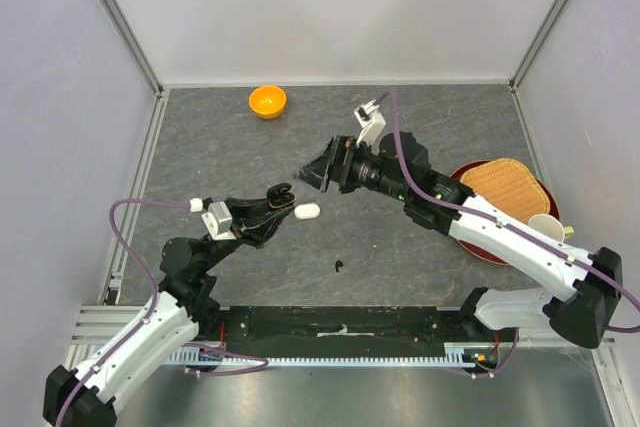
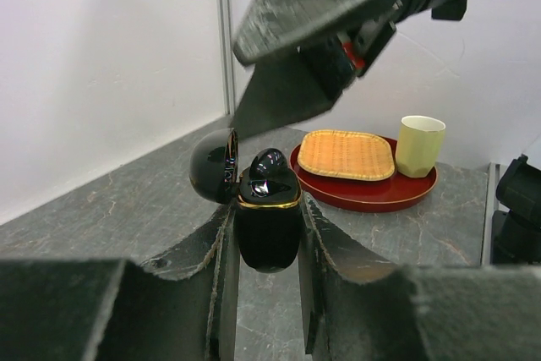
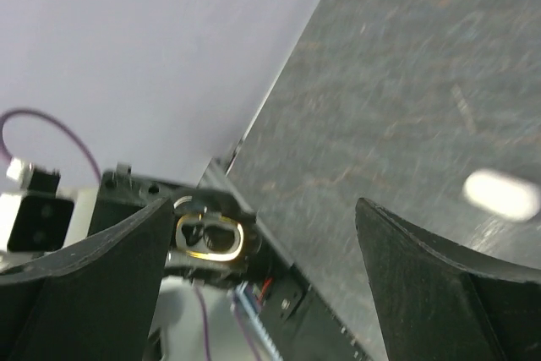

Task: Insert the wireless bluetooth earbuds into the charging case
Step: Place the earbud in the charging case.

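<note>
The open charging case [image 2: 268, 226] is clamped by the left gripper [image 1: 279, 198]; the right gripper [image 1: 316, 173] is spread wide at its two o'clock.

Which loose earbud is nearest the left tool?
The black earbud, lying toward the near edge.

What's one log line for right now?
left gripper: shut on open charging case | right gripper: open above it

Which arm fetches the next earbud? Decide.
Right. Its end effector is open and empty; the left end effector is shut on the charging case. A black earbud lies on the table.
</note>
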`<state>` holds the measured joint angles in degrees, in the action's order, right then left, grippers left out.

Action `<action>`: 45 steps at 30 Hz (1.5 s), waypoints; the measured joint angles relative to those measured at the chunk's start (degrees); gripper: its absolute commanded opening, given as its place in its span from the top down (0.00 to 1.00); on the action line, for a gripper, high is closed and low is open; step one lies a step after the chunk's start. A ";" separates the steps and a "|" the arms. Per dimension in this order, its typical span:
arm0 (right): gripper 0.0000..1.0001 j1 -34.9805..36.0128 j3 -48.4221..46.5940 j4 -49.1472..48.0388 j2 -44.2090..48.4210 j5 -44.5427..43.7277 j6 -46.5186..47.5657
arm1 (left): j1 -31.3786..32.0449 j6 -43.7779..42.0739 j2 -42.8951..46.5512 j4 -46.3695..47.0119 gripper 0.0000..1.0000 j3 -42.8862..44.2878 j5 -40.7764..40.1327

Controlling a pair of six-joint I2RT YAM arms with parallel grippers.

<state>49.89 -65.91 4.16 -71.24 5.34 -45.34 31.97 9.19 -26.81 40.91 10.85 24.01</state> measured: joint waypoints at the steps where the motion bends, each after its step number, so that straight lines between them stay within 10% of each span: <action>1: 0.06 -0.02 0.48 -0.13 -0.50 2.01 -0.66 | 0.00 -0.09 -0.13 0.11 0.98 0.00 0.02; 14: 0.10 -0.02 4.72 -8.72 -4.59 18.05 -8.96 | 0.00 -0.20 -2.99 3.06 0.98 0.02 0.04; 45: 0.51 -0.39 5.25 -14.05 -8.72 23.41 -12.57 | -0.02 -0.24 -4.39 4.42 0.98 0.13 0.59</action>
<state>49.50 -60.66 -9.89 -79.96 28.75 -57.91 31.94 8.95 -31.20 45.32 10.98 24.60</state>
